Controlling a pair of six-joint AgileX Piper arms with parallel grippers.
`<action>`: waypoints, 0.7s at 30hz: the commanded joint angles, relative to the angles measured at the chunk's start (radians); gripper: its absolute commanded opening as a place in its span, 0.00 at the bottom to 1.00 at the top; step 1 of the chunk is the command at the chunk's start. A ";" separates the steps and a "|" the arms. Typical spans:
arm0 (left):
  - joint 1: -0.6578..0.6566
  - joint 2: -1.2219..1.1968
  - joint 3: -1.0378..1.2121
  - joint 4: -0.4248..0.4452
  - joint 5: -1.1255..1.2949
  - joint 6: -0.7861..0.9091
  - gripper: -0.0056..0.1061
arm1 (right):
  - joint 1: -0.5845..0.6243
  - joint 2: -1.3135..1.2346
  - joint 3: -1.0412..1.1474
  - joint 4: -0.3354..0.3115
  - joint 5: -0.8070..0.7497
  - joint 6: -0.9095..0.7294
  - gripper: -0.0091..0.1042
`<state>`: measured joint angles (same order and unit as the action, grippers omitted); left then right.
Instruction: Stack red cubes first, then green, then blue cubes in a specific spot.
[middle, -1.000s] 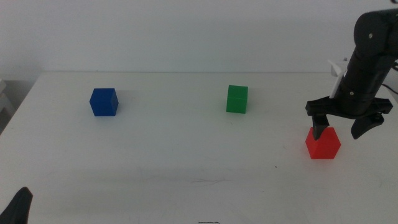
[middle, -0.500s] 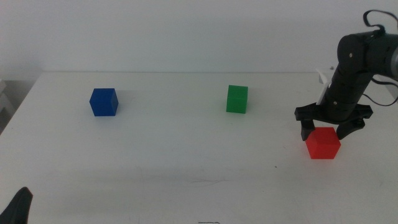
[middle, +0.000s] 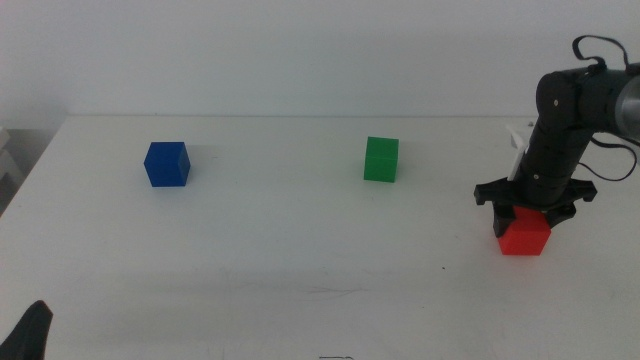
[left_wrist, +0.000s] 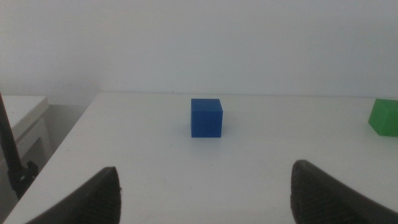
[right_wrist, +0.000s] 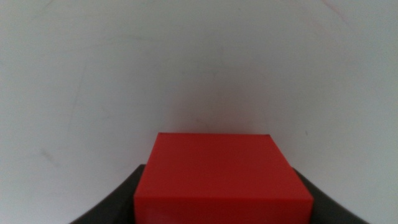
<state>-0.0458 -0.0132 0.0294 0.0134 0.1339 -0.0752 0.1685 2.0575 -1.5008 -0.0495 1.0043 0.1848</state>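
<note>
- The small solid matte red cube (middle: 524, 234) sat on the plain white tabletop (middle: 300, 240) at its right side, well apart from the other two cubes.
- The right gripper (middle: 533, 208) was lowered over the red cube with one dark jaw on each side; in the right wrist view the red cube (right_wrist: 222, 176) filled the gap between the jaws. The jaws were closed against the cube's side faces, gripping it.
- Handling judgement: the cube appeared rigid and light, with flat plain faces. Its matte surface should resist slipping. Two opposite vertical faces, taken near mid-height, offered the best hold.
- The small solid matte green cube (middle: 381, 159) stood near the table's middle, to the left of the red cube and farther back.
- The small solid dark blue cube (middle: 167, 164) stood well to the left, also seen ahead of the left gripper (left_wrist: 205, 193) in the left wrist view.
- The left gripper waited at the near-left corner of the table with its jaws wide apart, holding nothing.
- Open room: bare tabletop lay between the cubes and in front of them. The red cube was near the table's right edge, so movement to the left offered more clearance.
</note>
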 joint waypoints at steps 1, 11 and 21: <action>-0.001 -0.020 -0.003 -0.007 -0.088 -0.002 0.89 | 0.009 -0.092 -0.028 -0.016 0.030 0.029 0.07; -0.001 -0.020 -0.003 -0.007 -0.088 -0.002 0.89 | 0.208 -0.189 -0.036 -0.057 0.146 0.255 0.07; -0.001 -0.020 -0.003 -0.007 -0.088 -0.002 0.89 | 0.423 -0.105 -0.200 -0.058 0.176 0.430 0.07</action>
<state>-0.0458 -0.0132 0.0294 0.0134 0.1340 -0.0752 0.5666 1.9853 -1.6413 -0.0839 1.1703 0.5915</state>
